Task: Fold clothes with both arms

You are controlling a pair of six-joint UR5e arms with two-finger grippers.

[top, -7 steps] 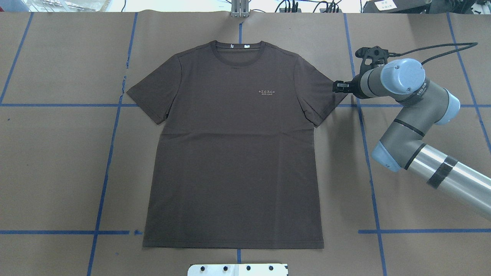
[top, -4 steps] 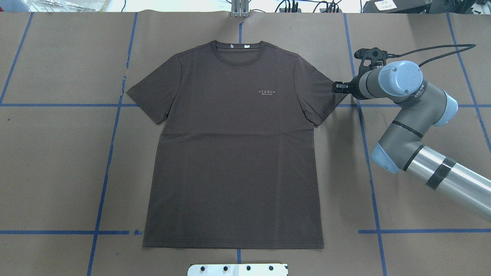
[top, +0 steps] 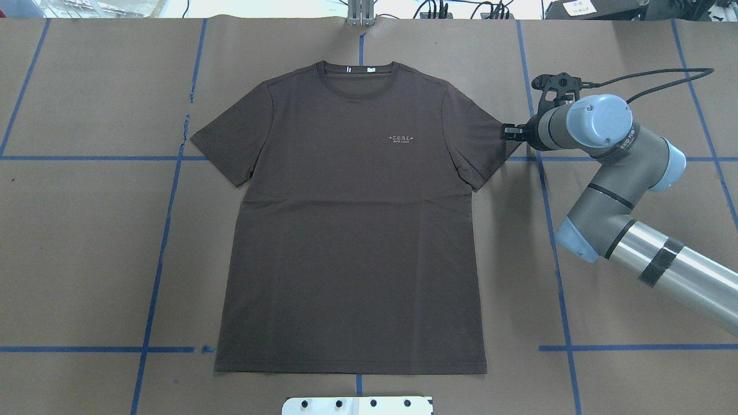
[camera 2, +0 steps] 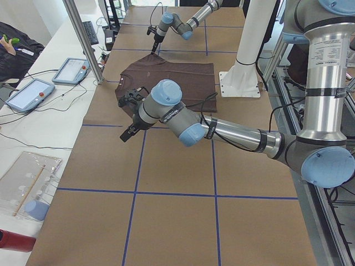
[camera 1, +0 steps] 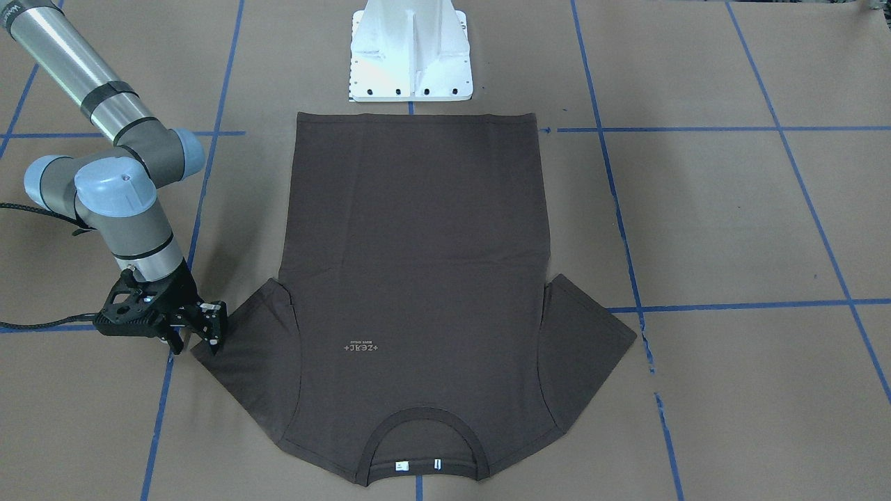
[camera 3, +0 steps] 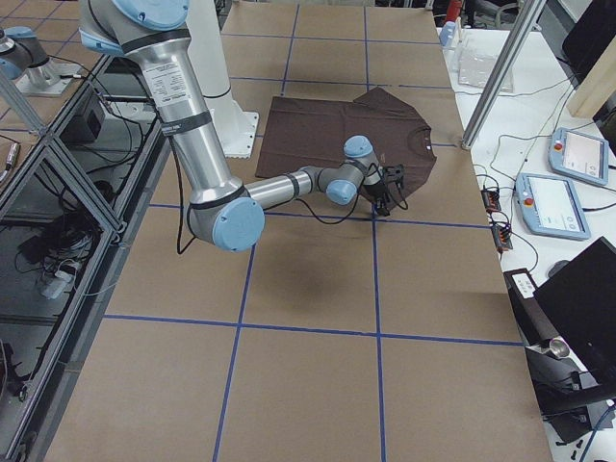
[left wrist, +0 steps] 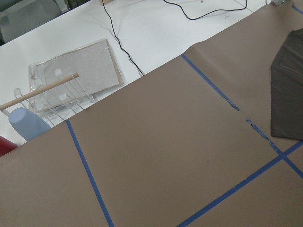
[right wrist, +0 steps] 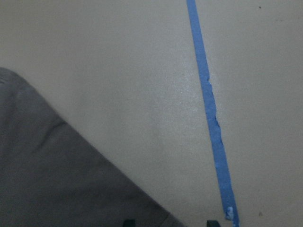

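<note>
The dark brown T-shirt [top: 351, 230] lies flat and face up on the brown paper, collar at the far edge; it also shows in the front view [camera 1: 418, 243]. My right gripper [top: 507, 132] is down at the table, at the tip of the shirt's right sleeve. The front view shows the right gripper [camera 1: 197, 335] open, one finger at the sleeve corner. The right wrist view shows the sleeve edge [right wrist: 57, 179] and two fingertips [right wrist: 129, 222] set apart. My left gripper [camera 2: 128, 132] shows only in the exterior left view, above bare paper beside the shirt; I cannot tell if it is open.
The white pedestal base [camera 1: 411, 56] stands just in front of the shirt's hem. Blue tape lines [top: 167, 230] cross the paper. Off the table's far edge are a metal post [camera 2: 83, 39], two teach pendants [camera 2: 69, 69] and a clear plastic rack [left wrist: 75, 71].
My right arm's wrist and elbow have shifted slightly to the left. Its gripper stays at the sleeve tip. The shirt has not moved.
</note>
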